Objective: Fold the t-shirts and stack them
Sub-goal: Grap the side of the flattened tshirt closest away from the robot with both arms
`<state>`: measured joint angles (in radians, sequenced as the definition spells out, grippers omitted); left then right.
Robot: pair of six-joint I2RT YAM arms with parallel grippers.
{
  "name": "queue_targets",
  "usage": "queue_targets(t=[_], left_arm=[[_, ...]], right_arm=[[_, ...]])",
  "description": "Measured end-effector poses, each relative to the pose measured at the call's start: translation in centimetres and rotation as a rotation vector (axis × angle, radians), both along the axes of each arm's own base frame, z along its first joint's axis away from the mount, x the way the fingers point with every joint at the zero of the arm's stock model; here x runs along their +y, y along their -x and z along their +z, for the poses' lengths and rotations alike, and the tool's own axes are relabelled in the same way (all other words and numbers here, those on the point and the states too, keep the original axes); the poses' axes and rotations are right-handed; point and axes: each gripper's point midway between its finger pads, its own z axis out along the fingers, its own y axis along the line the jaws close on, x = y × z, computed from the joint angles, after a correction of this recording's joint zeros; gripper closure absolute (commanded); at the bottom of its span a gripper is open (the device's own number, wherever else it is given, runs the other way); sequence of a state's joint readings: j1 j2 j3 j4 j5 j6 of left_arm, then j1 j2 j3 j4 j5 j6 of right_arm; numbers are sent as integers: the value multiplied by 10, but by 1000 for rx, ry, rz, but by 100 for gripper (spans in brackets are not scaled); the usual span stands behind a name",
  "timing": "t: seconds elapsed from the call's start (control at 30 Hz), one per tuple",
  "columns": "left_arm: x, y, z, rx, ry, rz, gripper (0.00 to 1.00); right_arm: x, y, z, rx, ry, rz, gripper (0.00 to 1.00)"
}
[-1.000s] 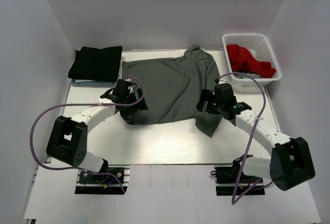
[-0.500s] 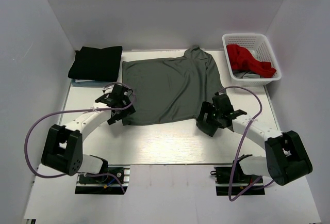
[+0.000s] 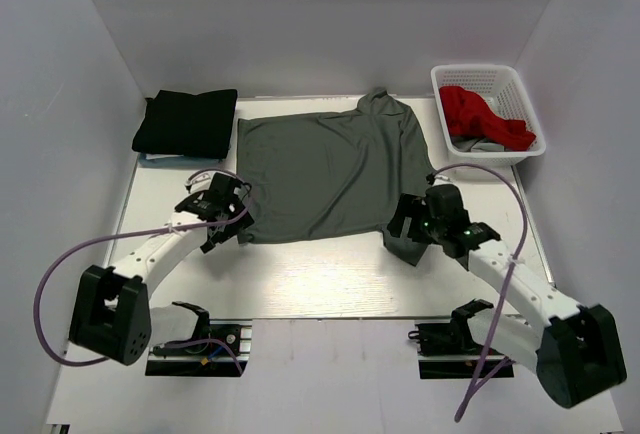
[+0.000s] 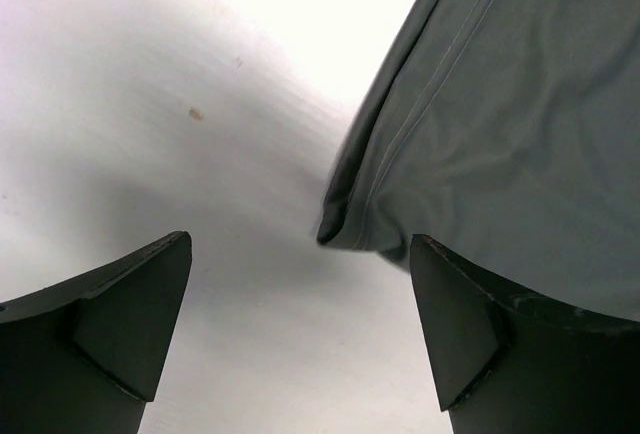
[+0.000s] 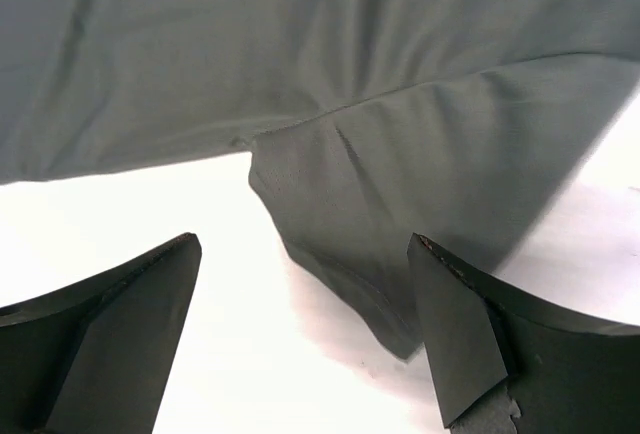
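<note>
Near edge: two arm bases, a purple cable [image 3: 55, 284] looping off each. Left pincer [image 3: 224, 216] is spread wide and empty, low over the bare desk [image 3: 320, 274] just beside the near-left hem corner of the dark grey t-shirt [image 3: 325, 169]. In the left wrist view that corner is rolled under a bit and sits between the two fingers, closer to the right one; contact can't be told. Right pincer [image 3: 413, 218] is also spread wide and empty, over the shirt's near-right sleeve [image 3: 405, 247], which sticks out toward the near edge. In the top view the wrist covers part of that sleeve. The grey shirt lies flat mid-desk with slight wrinkles and a bump of cloth at its far-right end. At the far left is the black t-shirt [image 3: 187, 122], folded and right beside the grey shirt's far-left corner; touching or not is unclear. At the far right is a white mesh basket [image 3: 470, 71], apart from the grey shirt, with the red t-shirt [image 3: 480, 116] bunched inside on some grey cloth.
</note>
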<state>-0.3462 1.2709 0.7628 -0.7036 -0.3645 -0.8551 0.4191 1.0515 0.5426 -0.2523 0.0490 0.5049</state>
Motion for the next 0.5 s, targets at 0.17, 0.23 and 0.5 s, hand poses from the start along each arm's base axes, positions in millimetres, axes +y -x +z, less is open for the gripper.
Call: queue_targets(t=[0.17,0.23,0.5], left_arm=[[-1,16,-8,10,37,-4,0],[-4,18,-13,26,50,-8,0],[-10,16,-38,56,75,-8,25]], right_arm=[[-10,3,25,-70,13,-20,10],[-13,7,23,-55,25,-23,10],[-22,24,0,63,83,-23,10]])
